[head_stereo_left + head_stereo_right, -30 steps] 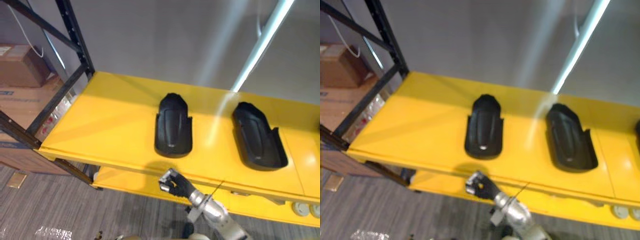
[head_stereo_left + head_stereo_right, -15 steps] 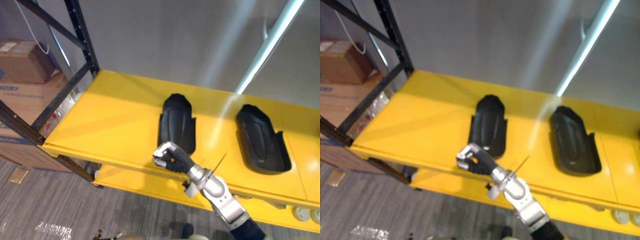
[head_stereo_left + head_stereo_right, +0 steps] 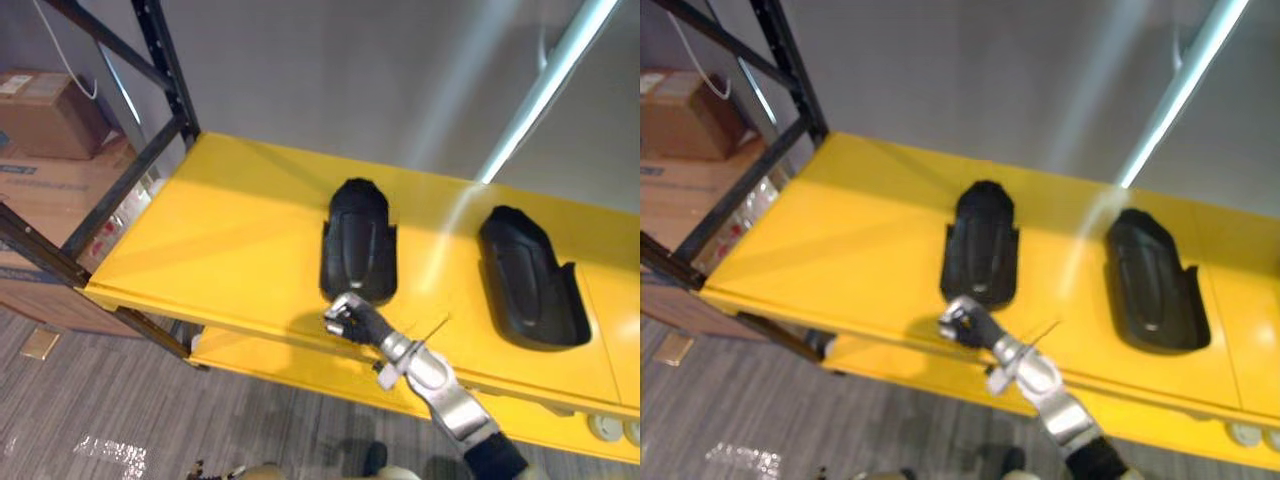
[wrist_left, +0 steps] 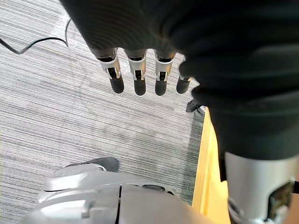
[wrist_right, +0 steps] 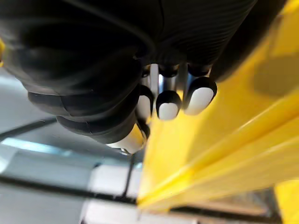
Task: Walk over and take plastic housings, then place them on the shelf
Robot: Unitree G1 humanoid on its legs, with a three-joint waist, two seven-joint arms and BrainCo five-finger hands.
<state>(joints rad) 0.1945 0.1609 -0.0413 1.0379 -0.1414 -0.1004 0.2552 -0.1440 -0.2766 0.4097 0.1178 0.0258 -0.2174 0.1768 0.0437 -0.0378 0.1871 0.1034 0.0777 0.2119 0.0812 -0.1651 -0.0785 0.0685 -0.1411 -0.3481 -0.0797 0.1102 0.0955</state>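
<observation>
Two moulded black shells lie well apart on the glossy yellow shelf: the left housing and the right housing. Our right hand, curled on nothing, sits at the shelf's front edge just before the left housing. Our left hand hangs straight-fingered over ribbed grey carpet. Cardboard boxes behind the black rack post carry labels we cannot read.

Two eye cameras sit high on the head, side by side, looking down at the same yellow shelf and right hand. The left wrist camera looks down past the left hand at the grey floor. The right wrist camera sits very close to the shelf's edge.
</observation>
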